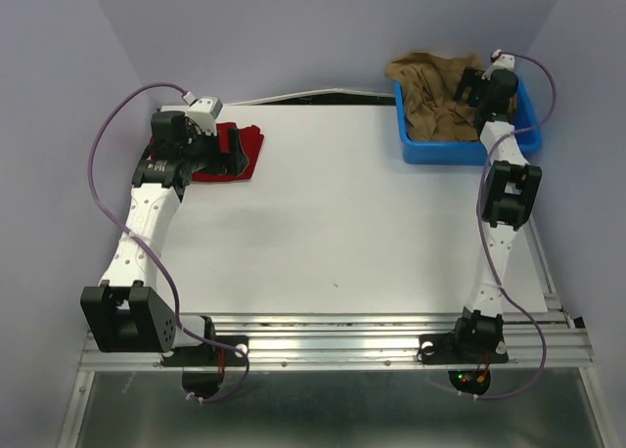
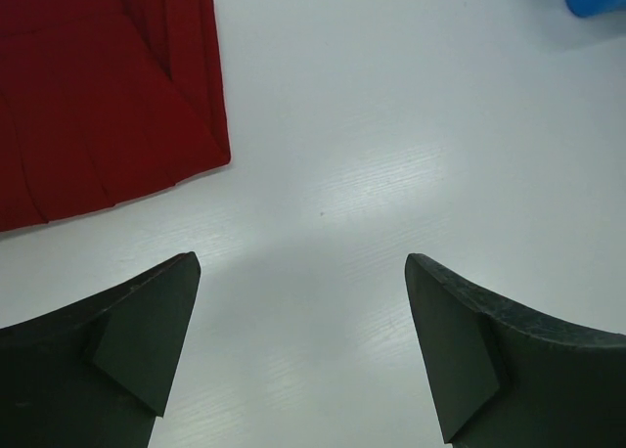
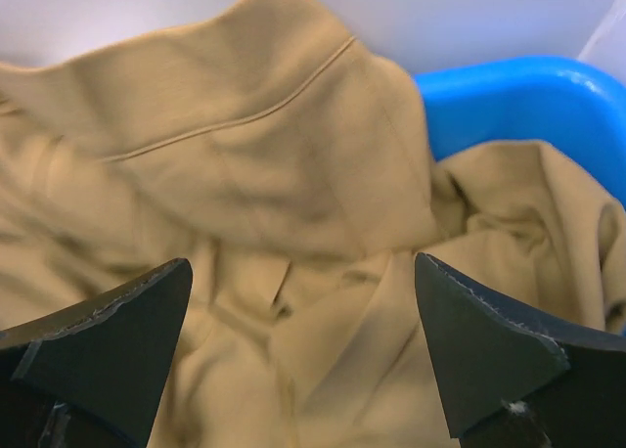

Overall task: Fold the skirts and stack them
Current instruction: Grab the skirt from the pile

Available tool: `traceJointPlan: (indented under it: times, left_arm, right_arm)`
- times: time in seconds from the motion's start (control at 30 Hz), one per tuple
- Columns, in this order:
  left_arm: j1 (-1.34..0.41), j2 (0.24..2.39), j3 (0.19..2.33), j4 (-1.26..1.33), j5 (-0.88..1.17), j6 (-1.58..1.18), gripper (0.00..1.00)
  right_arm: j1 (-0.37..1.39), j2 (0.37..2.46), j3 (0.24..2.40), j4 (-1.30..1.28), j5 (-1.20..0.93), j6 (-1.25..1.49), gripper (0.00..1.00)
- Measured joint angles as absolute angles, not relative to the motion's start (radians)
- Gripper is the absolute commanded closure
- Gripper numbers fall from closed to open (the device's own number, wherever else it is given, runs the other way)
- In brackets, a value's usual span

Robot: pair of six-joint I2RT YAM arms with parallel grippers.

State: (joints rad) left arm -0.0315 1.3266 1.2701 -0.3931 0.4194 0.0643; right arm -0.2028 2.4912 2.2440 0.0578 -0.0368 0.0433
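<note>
Spread left hand (image 2: 300, 262) hovers beside folded deep-red cloth skirt (image 2: 98, 106); right hand (image 3: 303, 262) (also spread) hangs over crumpled tan-brown cloth skirt (image 3: 245, 174).

- Left arm (image 1: 147, 223) stretches forward from its base at the near left, elbow swung out to the left, wrist bent back inward to the right.
- Left gripper (image 2: 300, 267) slants to the right and down, its 2 dark fingers (image 2: 137, 340) spread wide, holding nothing.
- Right arm (image 1: 494, 252) runs almost straight up the right side, reaching far, wrist tipped downward.
- Right gripper (image 3: 303, 262) gapes as well, 2 fingers (image 3: 489, 350) well apart and clamped on nothing.
</note>
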Motion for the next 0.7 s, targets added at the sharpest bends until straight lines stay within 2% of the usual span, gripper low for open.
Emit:
traceJointPlan:
  times: [0.33, 0.43, 0.47, 0.53, 0.57, 0.63, 0.67, 0.7]
  left_arm:
    - [-0.031, 1.371, 1.27, -0.385, 0.443, 0.019, 0.01]
    - [-0.031, 1.386, 1.27, -0.385, 0.447, 0.011, 0.01]
    - [-0.031, 1.39, 1.27, -0.385, 0.449, 0.007, 0.01]
    - [-0.031, 1.4, 1.27, -0.384, 0.454, -0.002, 0.01]
    - [-0.031, 1.405, 1.27, -0.384, 0.456, -0.004, 0.01]
    - [-0.031, 1.42, 1.271, -0.385, 0.456, -0.005, 0.01]
    - [-0.031, 1.425, 1.272, -0.386, 0.456, -0.005, 0.01]
    - [-0.031, 1.432, 1.273, -0.386, 0.456, -0.005, 0.01]
  right_arm:
    - [-0.203, 2.65, 2.291, 0.167, 0.06, 0.029, 0.0]
    - [-0.203, 2.675, 2.294, 0.192, 0.081, 0.031, 0.09]
    - [-0.203, 2.691, 2.302, 0.197, 0.094, 0.034, 0.18]
    - [-0.204, 2.708, 2.31, 0.2, 0.107, 0.043, 0.29]
    - [-0.204, 2.713, 2.315, 0.2, 0.109, 0.047, 0.44]
    - [-0.204, 2.722, 2.316, 0.204, 0.109, 0.061, 0.61]
    - [-0.205, 2.724, 2.318, 0.202, 0.105, 0.075, 0.78]
    - [-0.206, 2.724, 2.323, 0.206, 0.1, 0.08, 0.86]
